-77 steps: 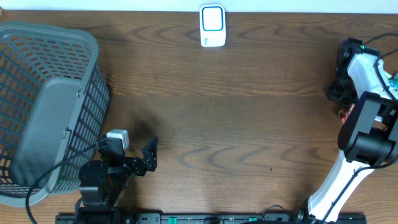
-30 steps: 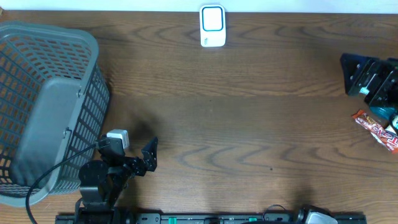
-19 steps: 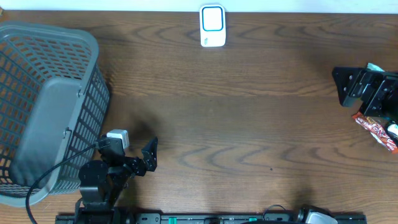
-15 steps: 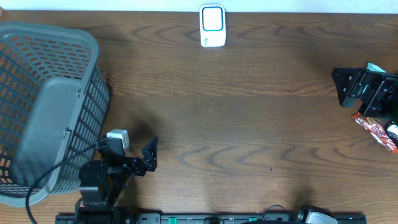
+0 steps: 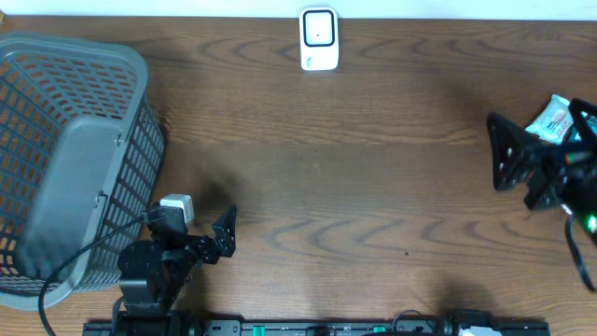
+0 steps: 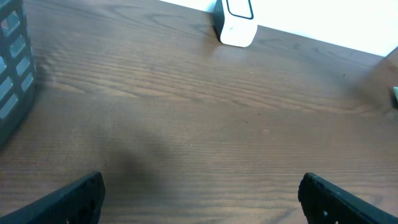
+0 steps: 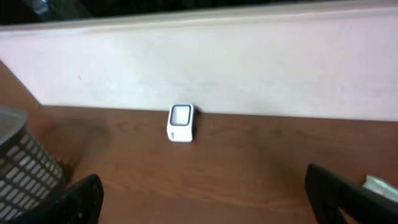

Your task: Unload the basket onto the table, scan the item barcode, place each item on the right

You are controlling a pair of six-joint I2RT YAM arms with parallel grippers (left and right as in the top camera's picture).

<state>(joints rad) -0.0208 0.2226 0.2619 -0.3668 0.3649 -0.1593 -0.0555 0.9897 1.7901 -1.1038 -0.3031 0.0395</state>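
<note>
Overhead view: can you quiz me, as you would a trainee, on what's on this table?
1. True or false: the white scanner sits inside the grey basket.
2. The left gripper is: A) open and empty, B) shut on a packet, C) inside the basket.
3. Which gripper is nearest the pale blue packet?
Key: 1 false; 2 A; 3 the right gripper.
</note>
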